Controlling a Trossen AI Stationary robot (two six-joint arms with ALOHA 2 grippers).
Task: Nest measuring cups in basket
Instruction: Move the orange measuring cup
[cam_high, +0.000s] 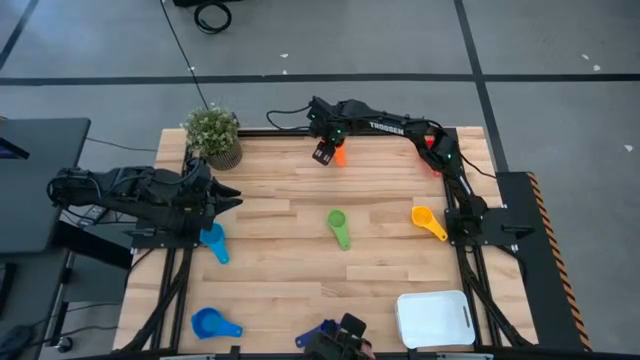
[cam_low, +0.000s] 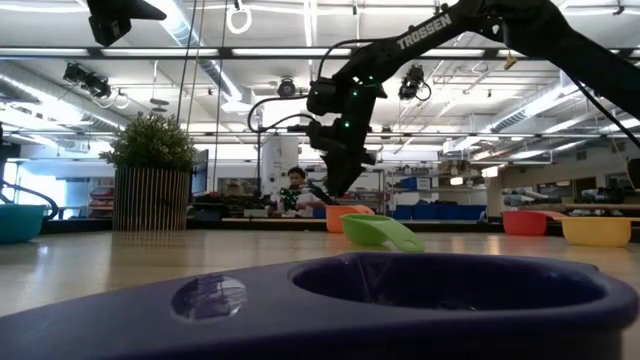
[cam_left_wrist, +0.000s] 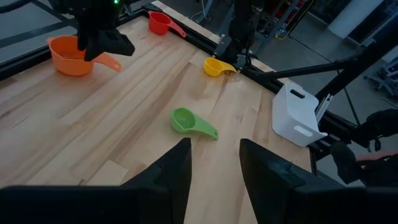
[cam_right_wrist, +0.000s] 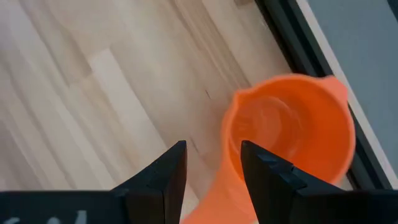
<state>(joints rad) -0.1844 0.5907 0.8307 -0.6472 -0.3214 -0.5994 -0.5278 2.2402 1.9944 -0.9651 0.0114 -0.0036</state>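
An orange measuring cup (cam_right_wrist: 289, 124) stands upright near the table's far edge, its handle (cam_right_wrist: 208, 199) pointing back under my right gripper (cam_right_wrist: 211, 149). That gripper (cam_high: 323, 153) is open and points steeply down, a finger on either side of the handle; in the low view the fingertips (cam_low: 338, 190) hang just above the cup (cam_low: 345, 213). The green cup (cam_high: 338, 226) lies mid-table, the yellow cup (cam_high: 428, 222) and red cup (cam_left_wrist: 160, 23) to the right. The white basket (cam_high: 435, 318) sits at the near right corner. My left gripper (cam_left_wrist: 214, 146) waits open at the table's left.
A potted plant (cam_high: 212, 135) stands at the far left corner. A light blue cup (cam_high: 213, 241) lies at the left edge. A blue cup (cam_high: 213, 323) and a dark blue one (cam_high: 318, 336) lie along the near edge. Bare wood lies between the green cup and the basket.
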